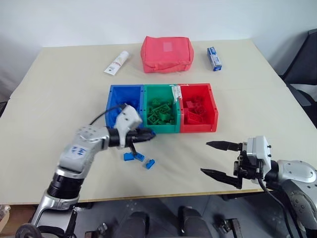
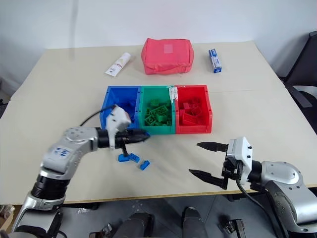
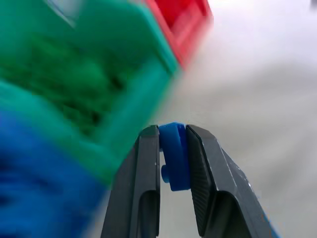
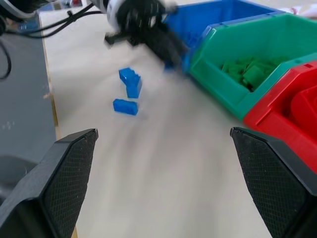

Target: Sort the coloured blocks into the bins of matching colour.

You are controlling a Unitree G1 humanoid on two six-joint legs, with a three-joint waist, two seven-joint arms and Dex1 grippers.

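Observation:
My left gripper [image 1: 147,133] hovers just in front of the blue bin [image 1: 115,95], near where it joins the green bin [image 1: 159,131]. It is shut on a small blue studded block [image 3: 172,157]. Three more blue blocks lie on the table below it, two touching [image 1: 132,156] and one apart [image 1: 148,163]. The red bin [image 1: 214,113] ends the row on the right. Green pieces fill the green bin and red pieces the red one. My right gripper [image 1: 206,157] stands open above the table's front right part, with nothing between its fingers.
A red fabric pouch [image 1: 167,53] lies behind the bins, with a white tube [image 1: 117,63] to its left and a blue-and-white small box [image 1: 214,58] to its right. A dark chair [image 1: 303,74] stands beyond the table's right edge.

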